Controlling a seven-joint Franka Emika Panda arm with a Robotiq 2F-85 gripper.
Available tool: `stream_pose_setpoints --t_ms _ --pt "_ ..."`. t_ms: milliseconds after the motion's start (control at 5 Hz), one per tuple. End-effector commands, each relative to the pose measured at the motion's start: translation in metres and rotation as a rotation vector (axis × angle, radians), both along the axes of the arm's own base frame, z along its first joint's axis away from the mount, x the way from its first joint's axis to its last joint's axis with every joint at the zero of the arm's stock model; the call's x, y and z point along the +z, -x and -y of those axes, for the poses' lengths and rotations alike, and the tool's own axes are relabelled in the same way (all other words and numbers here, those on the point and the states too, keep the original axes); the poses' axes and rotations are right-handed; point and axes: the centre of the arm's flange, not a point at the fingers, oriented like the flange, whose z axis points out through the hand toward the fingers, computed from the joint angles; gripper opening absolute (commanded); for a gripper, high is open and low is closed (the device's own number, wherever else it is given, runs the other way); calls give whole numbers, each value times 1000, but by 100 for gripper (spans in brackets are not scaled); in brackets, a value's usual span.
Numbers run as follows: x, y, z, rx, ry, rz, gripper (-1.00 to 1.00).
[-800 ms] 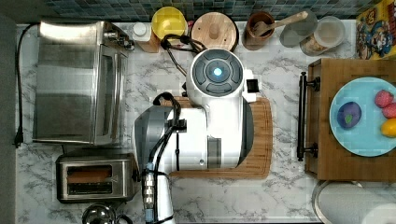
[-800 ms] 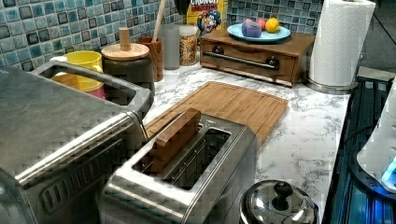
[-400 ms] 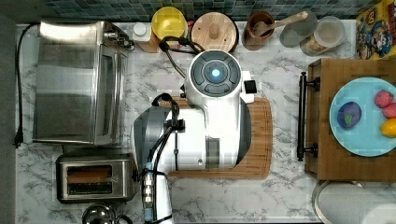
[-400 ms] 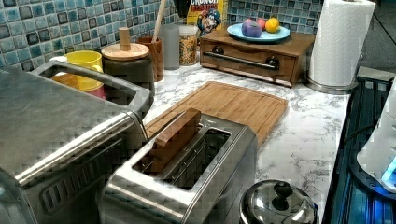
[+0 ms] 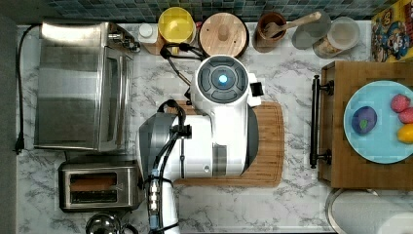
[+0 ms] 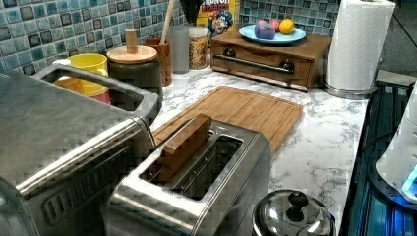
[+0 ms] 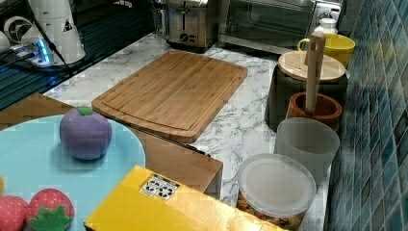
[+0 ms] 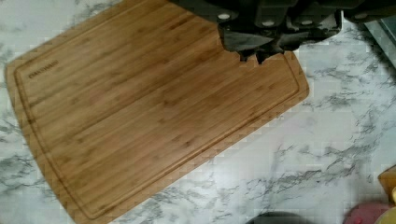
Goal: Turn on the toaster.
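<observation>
One toaster sits at the top view's lower left on the marble surface, a brown slice in one slot, just below the toaster oven. To its right, the gripper hangs over the wooden cutting board. Whether its fingers are apart or together I cannot tell.
</observation>
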Motion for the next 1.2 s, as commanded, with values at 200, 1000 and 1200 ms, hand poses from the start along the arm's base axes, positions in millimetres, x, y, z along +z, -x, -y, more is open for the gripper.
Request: stream_pose_setpoints --t_ms 200,1000,1200 --pt "-45 59 -104 325 -85 3 -100" --pt "-61 112 -135 509 -134 -54 -100" --pt "-72 128 -145 564 -154 -84 -100"
